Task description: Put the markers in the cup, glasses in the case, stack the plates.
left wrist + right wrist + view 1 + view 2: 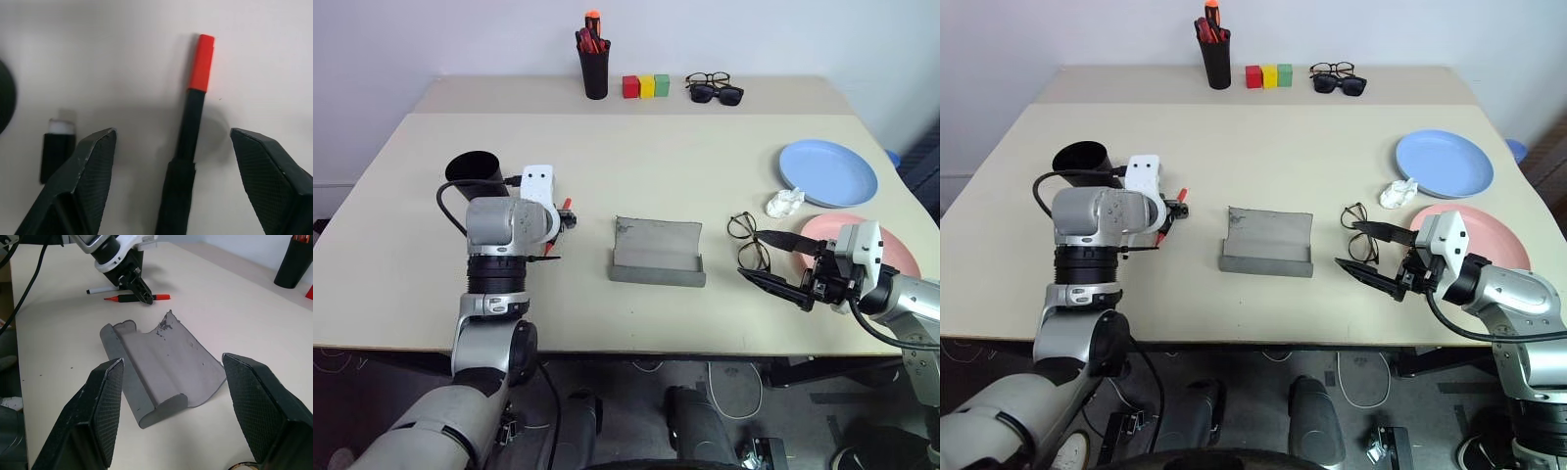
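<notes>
Nearest you, your right end effector (pixel 1371 257) hangs released over the surface (pixel 607 166), fingers spread, with the wire-framed glasses (pixel 747 240) lying just beside its fingertips. The salmon pink plate (pixel 1508 240) sits behind that arm, partly hidden by it. In the middle, the grey case (pixel 161 367) lies with its lid thrown back. Your left end effector (pixel 171 161) is low over the orange-capped marker (pixel 193 117), its jaws apart on either side of the barrel and not touching it. The shorter black marker (pixel 55 149) lies just outside one finger. The wide black cup (pixel 1082 159) stands just beyond the left arm. Farther right, the light blue plate (pixel 829 172) lies apart from the pink one, a crumpled white scrap (pixel 785 203) between them.
</notes>
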Robot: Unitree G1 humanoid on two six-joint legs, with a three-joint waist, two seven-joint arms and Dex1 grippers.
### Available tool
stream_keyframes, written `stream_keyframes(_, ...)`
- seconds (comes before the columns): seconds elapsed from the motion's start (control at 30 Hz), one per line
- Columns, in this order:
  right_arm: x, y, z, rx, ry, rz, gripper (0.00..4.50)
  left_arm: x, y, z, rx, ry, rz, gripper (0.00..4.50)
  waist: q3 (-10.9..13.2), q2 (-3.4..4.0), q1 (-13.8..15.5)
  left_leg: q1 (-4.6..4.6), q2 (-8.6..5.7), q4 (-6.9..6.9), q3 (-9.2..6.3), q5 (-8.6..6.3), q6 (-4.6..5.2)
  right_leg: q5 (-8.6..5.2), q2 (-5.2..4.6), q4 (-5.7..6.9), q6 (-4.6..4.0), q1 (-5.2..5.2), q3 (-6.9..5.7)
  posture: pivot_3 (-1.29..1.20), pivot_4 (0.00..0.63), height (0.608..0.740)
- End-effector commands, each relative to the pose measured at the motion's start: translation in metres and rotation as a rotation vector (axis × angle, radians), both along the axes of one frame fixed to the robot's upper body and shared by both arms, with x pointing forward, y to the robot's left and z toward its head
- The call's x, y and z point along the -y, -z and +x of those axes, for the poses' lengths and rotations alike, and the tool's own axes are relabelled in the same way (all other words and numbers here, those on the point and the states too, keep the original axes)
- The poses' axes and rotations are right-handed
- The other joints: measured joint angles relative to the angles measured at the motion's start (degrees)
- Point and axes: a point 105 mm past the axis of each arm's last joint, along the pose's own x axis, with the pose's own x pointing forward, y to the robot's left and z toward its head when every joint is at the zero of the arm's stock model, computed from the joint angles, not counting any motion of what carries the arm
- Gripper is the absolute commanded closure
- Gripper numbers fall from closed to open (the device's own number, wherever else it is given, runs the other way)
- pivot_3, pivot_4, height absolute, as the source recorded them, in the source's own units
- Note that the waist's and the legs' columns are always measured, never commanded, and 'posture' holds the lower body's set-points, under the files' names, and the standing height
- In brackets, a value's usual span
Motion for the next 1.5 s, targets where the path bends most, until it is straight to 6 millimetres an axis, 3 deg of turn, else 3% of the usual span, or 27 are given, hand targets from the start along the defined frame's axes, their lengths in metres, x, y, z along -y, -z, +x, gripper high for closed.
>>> stream_keyframes(0.03,0.001,-0.013,-0.001,0.064,0.001,-0.01,1.22,0.013,0.001,0.001,-0.013,0.031,-0.005,2.19,0.0,0.0,0.0,0.0,0.0,0.0,0.0,0.0,0.0,0.0,0.0,0.0,0.0,0.0,0.0,0.0,0.15,0.74)
stream_keyframes(0.17,0.001,-0.013,-0.001,0.066,0.004,-0.01,1.22,0.015,0.005,-0.001,-0.042,0.026,-0.02,4.28,0.0,0.0,0.06,-0.02,-0.02,-0.03,-0.01,0.0,0.0,0.0,-0.01,-0.01,0.02,0.0,0.0,0.0,0.15,0.74)
stream_keyframes(0.2,0.001,-0.013,-0.001,0.067,0.006,-0.01,1.22,0.013,0.004,-0.001,-0.04,0.019,-0.014,4.46,0.0,0.0,0.06,-0.02,-0.02,-0.03,-0.02,0.0,0.0,-0.01,-0.02,-0.01,0.02,0.0,0.0,0.0,0.15,0.74)
stream_keyframes(0.43,0.003,-0.012,0.002,0.059,0.023,-0.002,1.22,0.032,-0.013,-0.01,0.009,0.105,-0.086,4.46,0.0,-0.01,-0.1,-0.03,-0.04,-0.03,-0.02,0.0,0.0,-0.01,-0.03,-0.02,0.03,-0.01,0.0,0.0,0.15,0.74)
stream_keyframes(0.57,0.005,-0.018,0.009,0.06,0.042,0.03,1.22,0.061,-0.079,-0.016,0.4,0.305,-0.113,4.46,0.05,-0.07,-0.29,-0.16,-0.03,-0.05,-0.02,0.01,-0.02,0.03,-0.03,0.0,-0.04,-0.17,0.01,0.0,0.15,0.74)
stream_keyframes(0.63,0.003,-0.023,0.013,0.078,0.043,0.048,1.22,0.05,-0.135,-0.022,0.785,0.23,-0.045,4.46,0.05,-0.08,-0.35,-0.17,-0.02,-0.07,-0.01,0.01,-0.03,0.13,-0.03,-0.01,-0.21,-0.2,0.02,0.0,0.15,0.74)
stream_keyframes(0.67,0.001,-0.025,0.015,0.086,0.039,0.057,1.22,0.039,-0.149,-0.028,0.883,0.165,-0.006,4.46,0.05,-0.07,-0.32,-0.16,-0.01,-0.1,0.01,0.02,-0.04,0.15,-0.03,-0.02,-0.24,-0.21,0.04,0.0,0.15,0.74)
stream_keyframes(0.77,-0.008,-0.027,0.02,0.097,0.015,0.079,1.22,0.021,-0.165,-0.04,1.004,0.115,0.076,4.46,0.0,0.0,-0.3,-0.09,0.01,-0.19,0.03,0.02,-0.06,0.15,-0.02,-0.03,-0.27,-0.18,0.06,0.0,0.15,0.74)
stream_keyframes(0.9,-0.025,-0.03,0.027,0.087,-0.058,0.193,1.22,-0.024,-0.189,-0.055,1.233,-0.044,0.301,4.46,0.03,-0.04,-0.33,-0.04,0.01,-0.1,0.04,0.03,-0.04,0.06,-0.01,-0.03,-0.13,-0.11,0.06,0.0,0.15,0.74)
stream_keyframes(1.07,-0.049,-0.033,0.028,0.091,-0.204,0.23,1.22,-0.063,-0.182,-0.057,1.3,-0.188,0.536,4.46,0.03,-0.04,-0.02,-0.08,-0.01,-0.04,0.01,0.04,-0.03,0.18,-0.01,-0.03,-0.34,-0.1,0.06,0.0,0.15,0.74)
stream_keyframes(1.27,-0.065,-0.041,0.031,0.124,-0.301,0.264,1.22,-0.075,-0.161,-0.048,1.274,-0.286,0.585,4.46,0.03,-0.06,-0.04,-0.12,-0.02,-0.04,-0.02,0.03,-0.03,0.19,-0.01,-0.04,-0.31,-0.12,0.04,0.0,0.15,0.74)
stream_keyframes(1.5,-0.066,-0.041,0.034,0.139,-0.312,0.277,1.22,-0.084,-0.138,-0.032,1.243,-0.349,0.59,4.46,0.03,-0.06,-0.2,-0.09,-0.02,-0.07,-0.03,0.04,-0.03,0.2,-0.01,0.01,-0.3,-0.15,0.03,0.0,0.15,0.74)
